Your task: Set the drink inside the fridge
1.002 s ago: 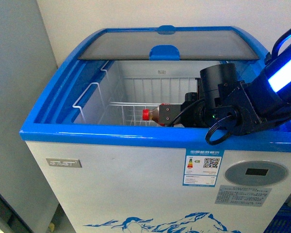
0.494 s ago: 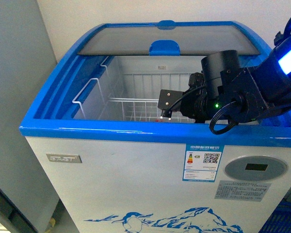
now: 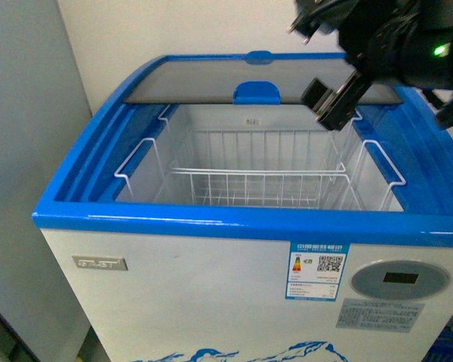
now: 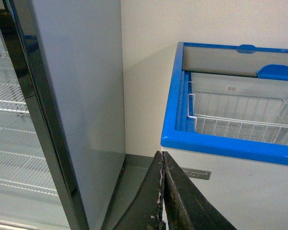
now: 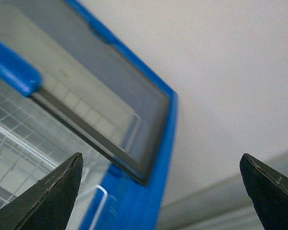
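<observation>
Right tool (image 5: 158,177) spread wide, empty, above white blue-rimmed chest fridge (image 3: 234,219); left tool (image 4: 162,191) pressed together. We see no red-capped cola bottle; sliding glass lid (image 3: 257,75) open, cold escapes.

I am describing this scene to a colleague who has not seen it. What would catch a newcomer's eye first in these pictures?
First comes the fridge, a white chest with a bright blue rim that fills the front view, its glass lid slid to the back. Inside hangs a white wire basket, with no bottle visible in it. Above the far right corner, the black right gripper hangs open and empty.
</observation>
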